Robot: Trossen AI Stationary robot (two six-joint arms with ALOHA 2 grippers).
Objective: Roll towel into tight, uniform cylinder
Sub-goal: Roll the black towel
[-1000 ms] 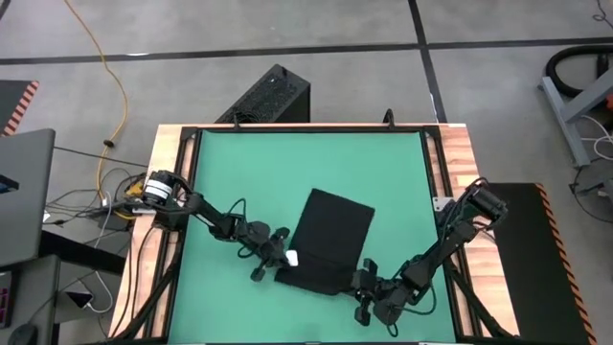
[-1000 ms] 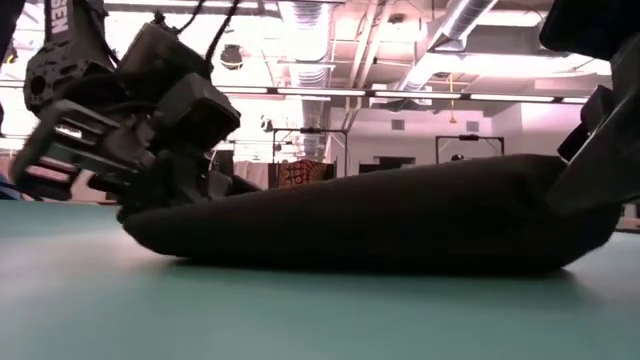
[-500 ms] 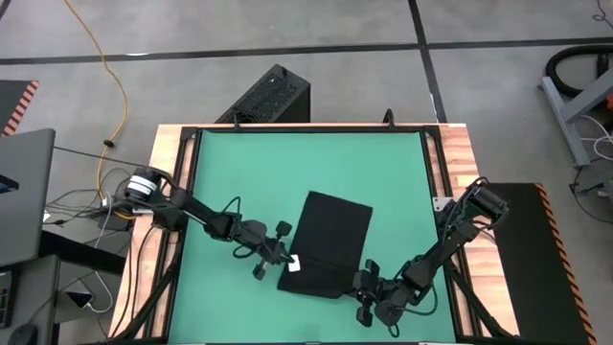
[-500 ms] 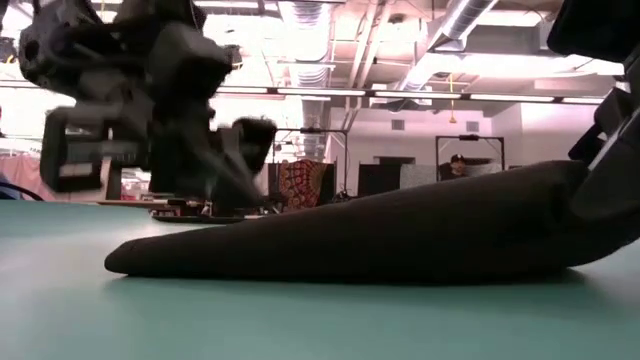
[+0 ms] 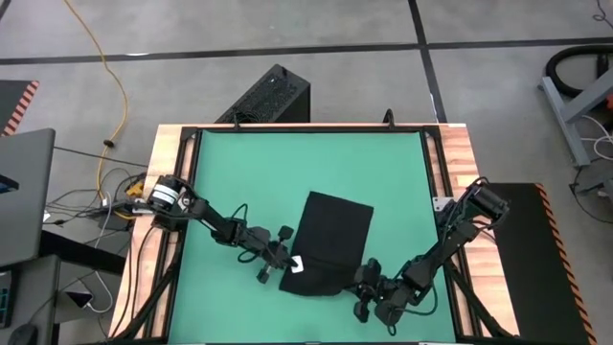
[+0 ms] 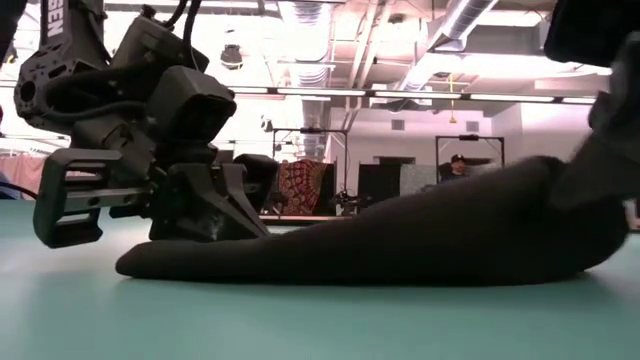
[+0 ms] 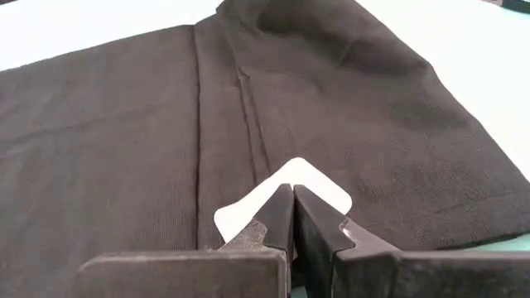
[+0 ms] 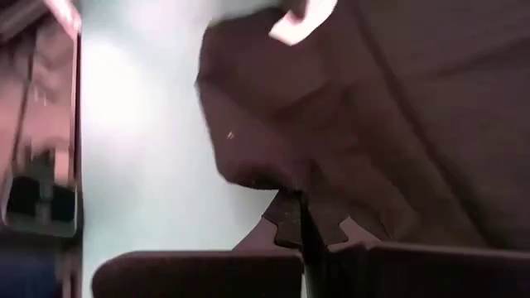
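The black towel lies on the green mat, its near part folded over into a thicker band. A small white tag sits at its near left corner. My left gripper is shut, its tips on that tag. My right gripper is shut on the towel's near right corner. In the low view the towel slopes up from a flat left end to a raised right end. My left gripper has its shut fingertips on the white tag at the towel's near left corner. It comes from the table's left, slanting down. Whether any cloth is between the fingers I cannot tell. That end of the towel lies flat on the mat. My right gripper pinches the folded cloth at the towel's near right corner between its two fingers, several layers by the look of it. It comes from the table's near right, slanting down. That end is raised off the mat; the rest lies on it.
A black ribbed box stands beyond the table's far edge. Wooden borders frame the mat. The mat's far part and left side are bare green.
My left gripper rose off the towel's near left corner and drew back toward the table's left, then came back down onto the tag, rolling as it went. The towel's left end, bunched thick before, now lies flat and thin. The right end stays raised.
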